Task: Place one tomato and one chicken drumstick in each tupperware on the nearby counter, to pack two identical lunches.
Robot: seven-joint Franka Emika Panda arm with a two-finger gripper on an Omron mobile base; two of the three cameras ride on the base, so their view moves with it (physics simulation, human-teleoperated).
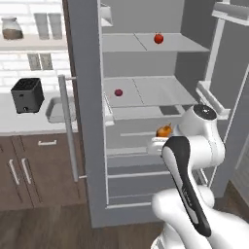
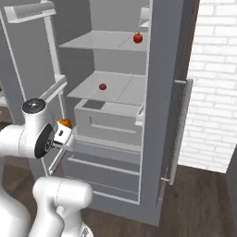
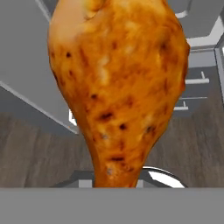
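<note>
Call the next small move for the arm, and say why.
Probably pull the end effector back out of the fridge and swing toward the counter. The hand view shows the drumstick clamped, and the base views show it lifted in front of the open shelves. Tomatoes sit on the shelves, so the drumstick should be dropped off first.

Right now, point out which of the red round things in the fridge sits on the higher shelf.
The brighter red tomato sits on the top shelf. The smaller, darker red one lies a shelf lower, further left.
</note>
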